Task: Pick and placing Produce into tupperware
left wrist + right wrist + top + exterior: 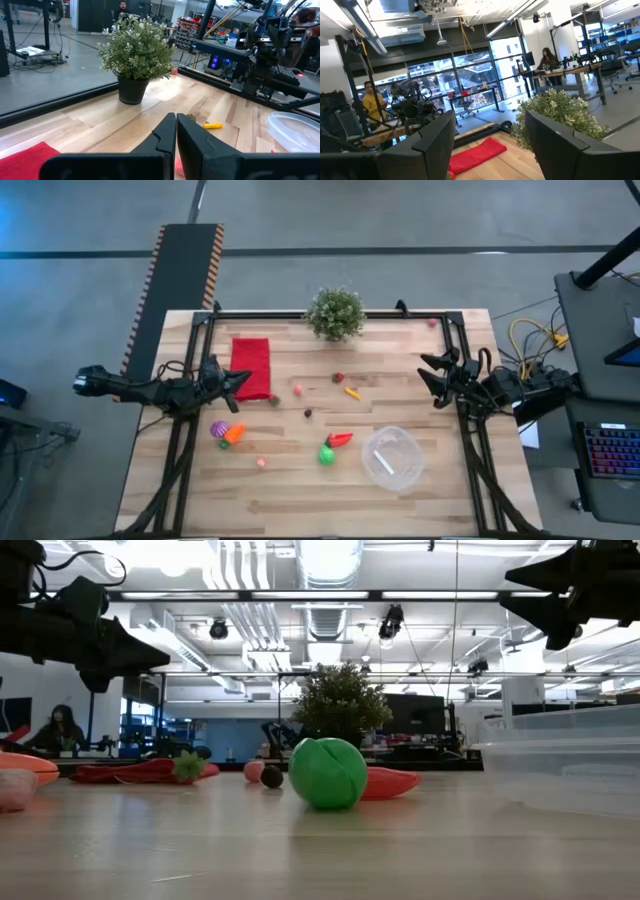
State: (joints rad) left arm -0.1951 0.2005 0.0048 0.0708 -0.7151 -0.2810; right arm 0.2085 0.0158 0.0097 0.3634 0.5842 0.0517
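On pale wood table point(300, 490) – scattered produce point(327, 454), tupperware point(393, 457) – workshop beyond

The tupperware point(392, 457) lies on the bench point(300, 500) near the right tool point(432, 375); the produce point(327, 454) is scattered between both tools; a cloth point(251, 367) lies beside the left tool point(240, 380).

A green round produce piece point(328, 772) is seen resting on the wooden table point(320, 850), with a red piece point(390, 782) just behind it. A potted plant point(340, 705) is seen farther back (a person is seated beyond the table). Both grippers are raised.
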